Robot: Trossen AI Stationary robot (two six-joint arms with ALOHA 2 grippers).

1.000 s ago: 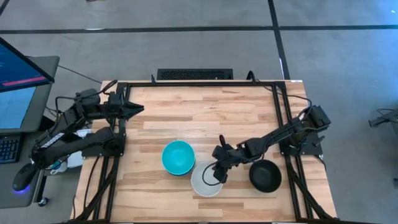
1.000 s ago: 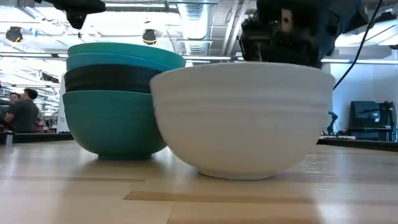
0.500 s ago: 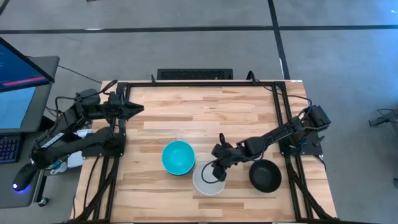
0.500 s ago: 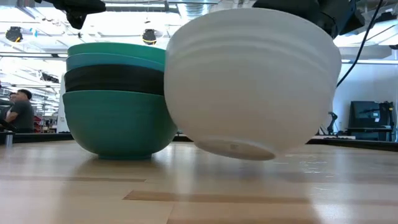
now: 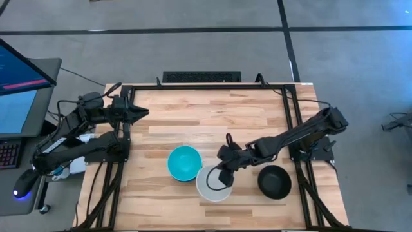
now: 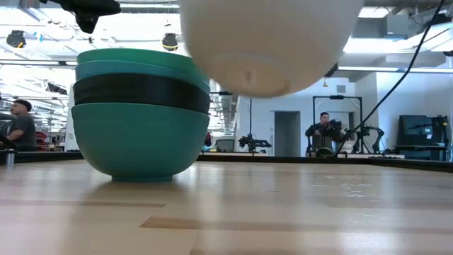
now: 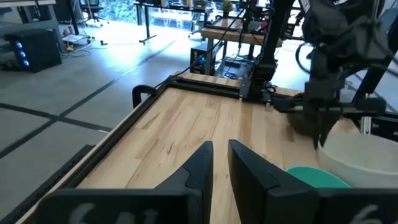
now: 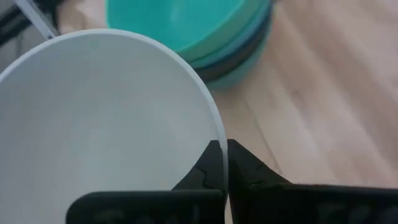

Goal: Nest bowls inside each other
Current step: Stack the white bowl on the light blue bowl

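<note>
A stack of bowls (image 5: pixel 185 163), cyan on top with a black one between teal ones (image 6: pixel 138 113), rests on its base at the table's middle. Right beside it hangs the white bowl (image 5: pixel 211 185), with my right gripper (image 5: pixel 223 179) shut on it. In the low view the white bowl's base hangs lower than the stack's rim. A black bowl (image 5: pixel 274 181) sits alone to the right. My left gripper (image 5: pixel 143 113) waits slightly open at the far left, its fingers (image 7: pixel 205 165) nearly together. My right gripper pinches the white bowl's rim (image 8: pixel 216 127) on the side facing the table's right, one finger inside the bowl and one outside. The fingers slant down from the right. The bowl hangs mouth up, its base (image 6: pixel 248 76) clear of the table.
Black frame rails (image 5: pixel 293 116) run along the table's left and right sides. Bare wood (image 5: pixel 206 119) lies across the far half. Beyond the table, people (image 6: pixel 324 131) stand in the room, and a monitor (image 5: pixel 22 84) stands at the left.
My right gripper has taken hold of the white bowl's rim and gone up with it, drifting slightly toward the stack. The bowl, standing on the table a second ago, now hangs clear above it. The stack and black bowl have stayed put.
</note>
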